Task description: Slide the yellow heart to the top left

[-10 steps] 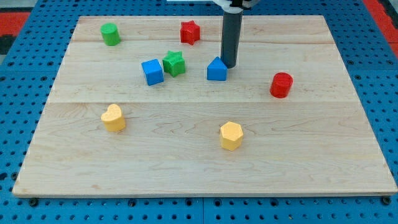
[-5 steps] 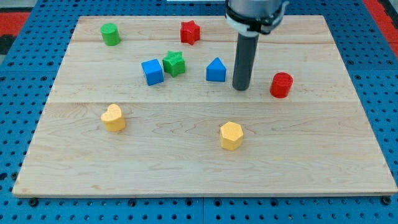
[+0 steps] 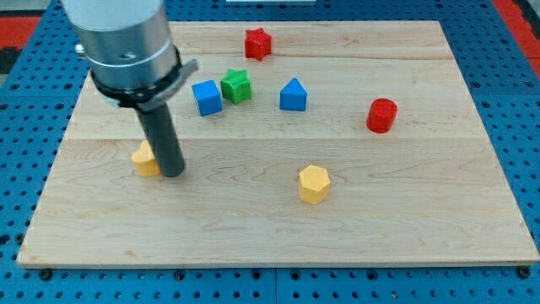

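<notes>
The yellow heart [image 3: 143, 160] lies at the board's left, a little below the middle, partly hidden behind my rod. My tip [image 3: 172, 172] rests on the board right against the heart's right side, slightly toward the view's bottom. The rod's wide grey upper part fills the view's top left and hides that corner of the board.
A blue cube [image 3: 206, 97], a green star [image 3: 237, 85] and a blue triangular block [image 3: 293, 95] stand above the middle. A red star [image 3: 257, 43] is near the top edge. A red cylinder [image 3: 381, 115] is at the right, a yellow hexagon [image 3: 313, 183] lower centre.
My tip has swept from beside the blue triangular block, down and far to the left, to the yellow heart's right side. The green cylinder at the top left is now hidden by the arm.
</notes>
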